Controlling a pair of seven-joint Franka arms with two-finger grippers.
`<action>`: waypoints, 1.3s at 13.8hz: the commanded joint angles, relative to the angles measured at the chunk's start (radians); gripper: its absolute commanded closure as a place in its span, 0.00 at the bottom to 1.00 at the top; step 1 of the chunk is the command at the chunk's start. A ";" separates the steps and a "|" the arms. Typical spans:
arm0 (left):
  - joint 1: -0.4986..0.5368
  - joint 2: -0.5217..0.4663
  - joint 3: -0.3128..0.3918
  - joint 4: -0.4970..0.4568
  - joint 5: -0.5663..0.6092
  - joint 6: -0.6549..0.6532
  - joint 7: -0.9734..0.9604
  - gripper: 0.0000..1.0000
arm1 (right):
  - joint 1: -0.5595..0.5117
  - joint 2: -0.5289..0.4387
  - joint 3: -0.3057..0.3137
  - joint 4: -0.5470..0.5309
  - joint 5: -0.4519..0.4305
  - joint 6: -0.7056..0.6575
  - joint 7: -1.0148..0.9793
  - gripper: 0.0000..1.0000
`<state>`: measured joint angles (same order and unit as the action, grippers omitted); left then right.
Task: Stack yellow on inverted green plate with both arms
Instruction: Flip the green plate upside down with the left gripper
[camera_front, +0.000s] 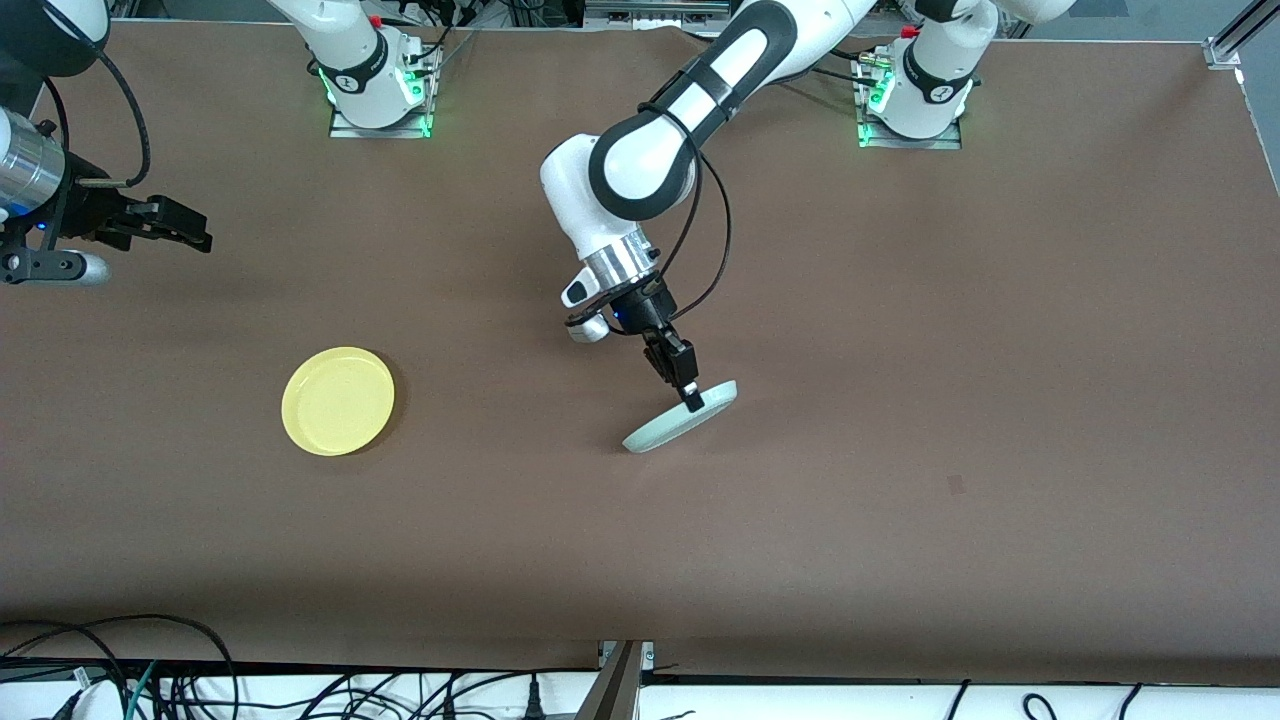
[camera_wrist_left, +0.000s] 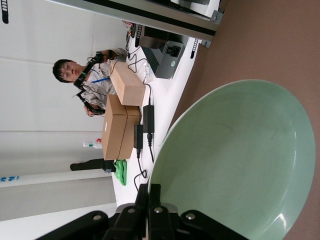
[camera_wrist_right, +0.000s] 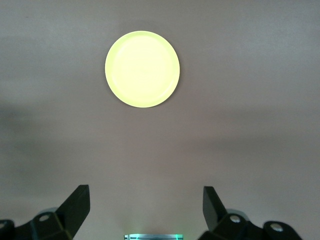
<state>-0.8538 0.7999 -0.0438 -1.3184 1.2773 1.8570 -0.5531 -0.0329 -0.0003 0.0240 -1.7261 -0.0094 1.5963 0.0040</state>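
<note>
Both arms are built of glossy white shells broken by black bands at the joints. The left arm (camera_front: 690, 110) has a silver ribbed ring at its wrist, and a thin black cable loops along it. Its gripper (camera_front: 688, 392) is black with slim fingers. Each white base (camera_front: 375, 75) sits on a metal plate and glows green at its foot, with a small red cap on top. The right gripper (camera_wrist_right: 145, 205) is black, with wedge-shaped fingers.

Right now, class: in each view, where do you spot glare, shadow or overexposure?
Front view: soft shadow beneath the tilted green plate. Left wrist view: small glare spots near that plate's rim. Right wrist view: the yellow plate looks washed out, nearly glowing.
</note>
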 joint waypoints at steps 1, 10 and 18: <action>-0.036 0.071 0.008 0.054 0.056 -0.064 -0.040 1.00 | 0.004 0.003 -0.003 0.013 0.000 -0.015 0.016 0.00; -0.079 0.130 -0.047 0.056 0.076 -0.130 -0.185 1.00 | 0.004 0.003 -0.003 0.013 0.002 -0.015 0.016 0.00; -0.079 0.169 -0.168 0.079 -0.004 -0.130 -0.355 0.09 | 0.004 0.003 -0.003 0.013 0.002 -0.015 0.016 0.00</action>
<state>-0.9358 0.9374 -0.1782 -1.2924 1.2978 1.7300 -0.8632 -0.0329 0.0024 0.0239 -1.7261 -0.0094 1.5963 0.0040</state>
